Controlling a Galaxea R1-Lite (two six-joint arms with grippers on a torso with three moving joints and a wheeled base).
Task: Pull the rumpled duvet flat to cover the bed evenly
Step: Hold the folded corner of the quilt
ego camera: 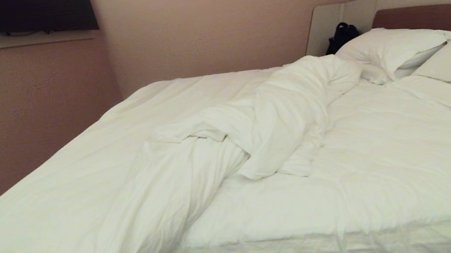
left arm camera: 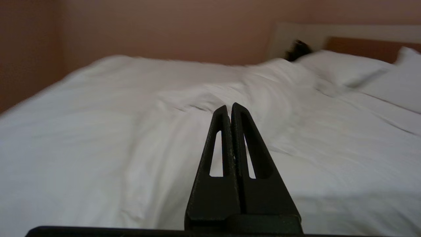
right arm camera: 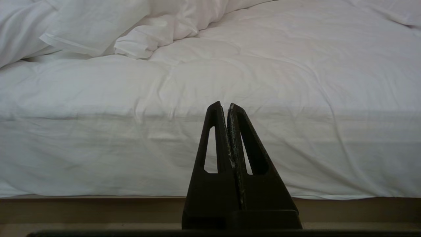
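Head view: duvet (ego camera: 268, 125) bunched into a ridge running from centre frame up toward the pillows (ego camera: 392, 50) at upper right, with a flatter spread over the left half of the bed (ego camera: 351, 240) down to the lower left corner; right half bare sheet. Neither arm visible here. Left wrist view: left hand (left arm camera: 229, 107) at lower centre, tips pressed together, holding nothing, aimed over the bed toward the folded ridge, well short of it. Right wrist view: right hand (right arm camera: 222, 105) likewise closed and empty, low at the bed's near side, parked. Step in hand, judged: approach for a first grasp. Advisable to part the fingers before contact, then take the loose folded edge at centre frame rather than the bulk of the ridge. Pinch the duvet layer only, not the sheet beneath. Draw low and steady toward the uncovered right side; a high lift likely to drag the flat left portion askew.
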